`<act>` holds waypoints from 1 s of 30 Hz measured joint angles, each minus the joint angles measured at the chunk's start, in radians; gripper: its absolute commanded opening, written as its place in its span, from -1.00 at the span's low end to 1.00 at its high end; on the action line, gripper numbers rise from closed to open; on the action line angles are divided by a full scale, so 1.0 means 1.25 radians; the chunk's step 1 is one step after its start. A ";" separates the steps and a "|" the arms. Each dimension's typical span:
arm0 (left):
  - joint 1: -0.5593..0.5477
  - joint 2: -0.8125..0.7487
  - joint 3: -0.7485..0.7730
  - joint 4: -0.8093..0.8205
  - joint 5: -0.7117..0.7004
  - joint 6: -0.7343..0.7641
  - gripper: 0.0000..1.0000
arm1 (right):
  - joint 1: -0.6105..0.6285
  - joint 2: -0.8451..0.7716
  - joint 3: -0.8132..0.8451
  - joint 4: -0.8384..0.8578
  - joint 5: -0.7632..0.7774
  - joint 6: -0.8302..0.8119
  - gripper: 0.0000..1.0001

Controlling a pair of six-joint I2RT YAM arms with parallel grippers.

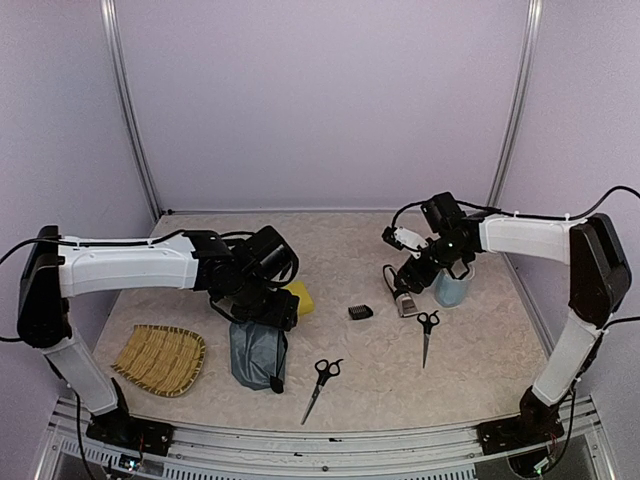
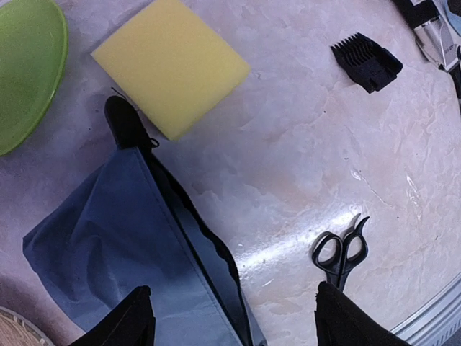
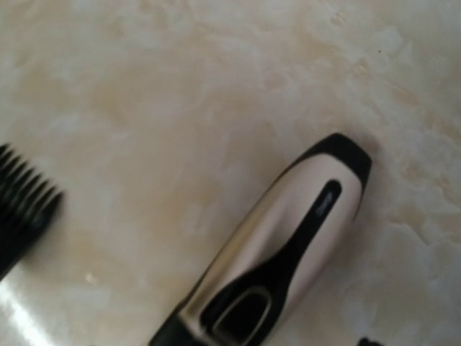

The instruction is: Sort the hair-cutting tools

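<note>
The black-and-silver clipper lies on the table right under my right gripper. Its fingers barely show in the right wrist view, so their stance is unclear. The black clipper guard lies just left of it. One pair of black-handled scissors lies in front of the clipper. The other scissors lie near the front edge. My left gripper hangs open over the edge of the grey pouch, with the second scissors beside its right finger.
The yellow sponge lies behind the pouch, with a green bowl to its left. A woven tray sits at the front left. A pale blue cup stands right of the clipper. Walls close in the back and sides.
</note>
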 measured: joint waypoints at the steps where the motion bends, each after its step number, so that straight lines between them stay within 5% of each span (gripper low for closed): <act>1: -0.014 0.014 0.017 -0.013 -0.014 -0.017 0.55 | 0.002 0.016 0.013 -0.002 0.007 0.007 0.50; 8: -0.065 0.174 0.149 -0.160 -0.145 -0.136 0.49 | 0.004 0.042 0.030 -0.023 0.025 0.035 0.49; 16: -0.079 0.251 0.152 -0.248 -0.220 -0.200 0.36 | 0.004 0.021 0.010 -0.023 0.018 0.038 0.37; 19: -0.079 0.261 0.153 -0.254 -0.237 -0.211 0.15 | 0.004 0.018 0.008 -0.023 0.010 0.038 0.35; 27: -0.081 0.306 0.184 -0.286 -0.278 -0.228 -0.99 | 0.004 0.004 0.000 -0.023 -0.008 0.039 0.33; 30: -0.092 0.304 0.200 -0.314 -0.295 -0.232 -1.00 | 0.004 -0.007 -0.008 -0.021 -0.012 0.038 0.39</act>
